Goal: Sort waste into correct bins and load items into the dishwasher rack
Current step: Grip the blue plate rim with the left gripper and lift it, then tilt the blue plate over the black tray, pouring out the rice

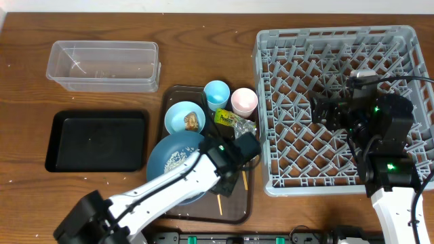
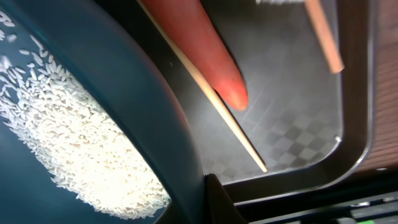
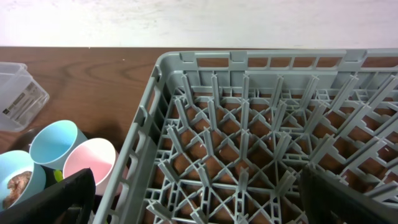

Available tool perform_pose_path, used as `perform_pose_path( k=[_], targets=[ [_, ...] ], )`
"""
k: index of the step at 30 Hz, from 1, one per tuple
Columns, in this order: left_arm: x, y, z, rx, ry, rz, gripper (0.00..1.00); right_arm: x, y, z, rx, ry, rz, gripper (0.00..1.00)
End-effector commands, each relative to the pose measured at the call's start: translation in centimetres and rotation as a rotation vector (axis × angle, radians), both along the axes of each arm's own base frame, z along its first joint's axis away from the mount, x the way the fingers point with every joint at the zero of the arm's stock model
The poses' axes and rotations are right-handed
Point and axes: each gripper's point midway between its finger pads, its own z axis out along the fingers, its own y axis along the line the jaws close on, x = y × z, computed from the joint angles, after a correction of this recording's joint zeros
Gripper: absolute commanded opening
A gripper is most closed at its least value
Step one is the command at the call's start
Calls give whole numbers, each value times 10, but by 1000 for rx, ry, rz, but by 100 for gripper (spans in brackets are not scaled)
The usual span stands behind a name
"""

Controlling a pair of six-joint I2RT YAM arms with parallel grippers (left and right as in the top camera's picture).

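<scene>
The dark-blue plate (image 1: pixel 169 163) (image 2: pixel 143 81) is held above the brown serving tray (image 1: pixel 178 95) with white rice (image 2: pixel 68 143) on it. My left gripper (image 1: pixel 218 150) (image 2: pixel 208 190) is shut on the plate's right rim. Beside it lie an orange carrot (image 2: pixel 211 56) and two chopsticks (image 2: pixel 214 106) (image 2: pixel 323 34). The light-blue bowl (image 1: pixel 182 116) holds a brown food lump (image 1: pixel 192 120). Behind it stand the light-blue cup (image 1: pixel 217 93) and pink cup (image 1: pixel 244 102), with the foil wrapper (image 1: pixel 234 120) in front. My right gripper (image 1: pixel 332 108) (image 3: pixel 208 205) hangs open over the grey rack (image 1: pixel 271 108) (image 3: pixel 186 68).
The clear tub (image 1: pixel 102 64) stands at the back left and the black tray (image 1: pixel 97 141) in front of it. The serving tray's raised rim (image 2: pixel 348 155) runs close to my left gripper. Upright pegs fill the rack below my right gripper.
</scene>
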Motion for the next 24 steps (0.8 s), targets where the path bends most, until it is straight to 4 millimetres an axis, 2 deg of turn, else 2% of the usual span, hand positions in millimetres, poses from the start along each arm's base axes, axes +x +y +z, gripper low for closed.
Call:
perform_pose_path(
  k=[1,7,12,24],
  targets=[
    [13,-1,20,-47,-53,13,6,2,1,10,7,-20,-5,99],
    [27,4,39,-103,-107,58,6,3,1,11,7,-26,-5,99],
    [45,17,52,-141,-151,120,6,3,1,10,7,-23,-4,99],
    [113,65,68,-219,-287,346,6,3,1,10,7,-22,-5,99]
  ],
)
